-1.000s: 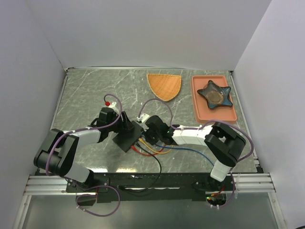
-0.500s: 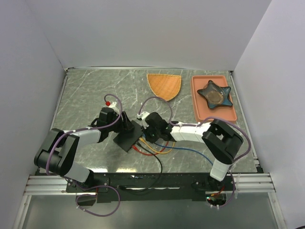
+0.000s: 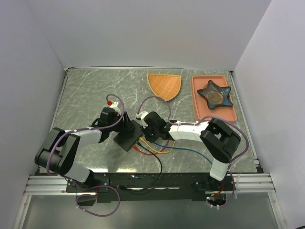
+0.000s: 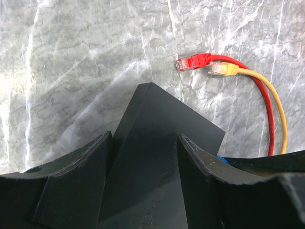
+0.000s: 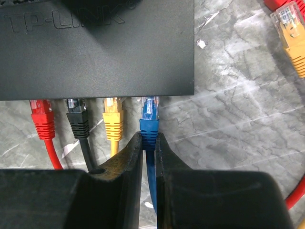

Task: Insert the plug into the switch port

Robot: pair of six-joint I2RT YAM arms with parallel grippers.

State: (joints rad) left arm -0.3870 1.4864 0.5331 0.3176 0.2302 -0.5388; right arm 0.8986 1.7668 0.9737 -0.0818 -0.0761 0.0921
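Holding the blue plug (image 5: 148, 125) by its back end, the right jaws are almost closed, and their fingers (image 5: 127, 160) squeeze it from both sides. The clear tip of the plug pokes out just past the tips of these jaws. It sits at the mouth of the switch port (image 5: 149, 97), and I cannot tell how deep it has gone in. That port is on the long edge of the black TP-LINK network switch (image 5: 95, 47), right in front of the jaws. Left of the jaws, three more plugs sit in the same edge: a yellow plugged-in plug (image 5: 113, 117) closest, then a black plugged-in plug (image 5: 77, 117), then a red plugged-in plug (image 5: 43, 119).

The left jaws are spread wide. Their fingers (image 4: 81, 167) are still closing over the other end of the switch, which fills the gap between them. A corner of the switch points away past their tips. Beyond these jaws and off to the right, a loose red plug (image 4: 193, 62) and a loose yellow plug (image 4: 220, 70) lie side by side on the grey table (image 4: 71, 57), near that corner but not touching it.

Far behind both jaws lie an orange wedge-shaped mat (image 3: 164, 86) and an orange tray (image 3: 199, 110) with a dark star-shaped dish (image 3: 215, 93) in it.
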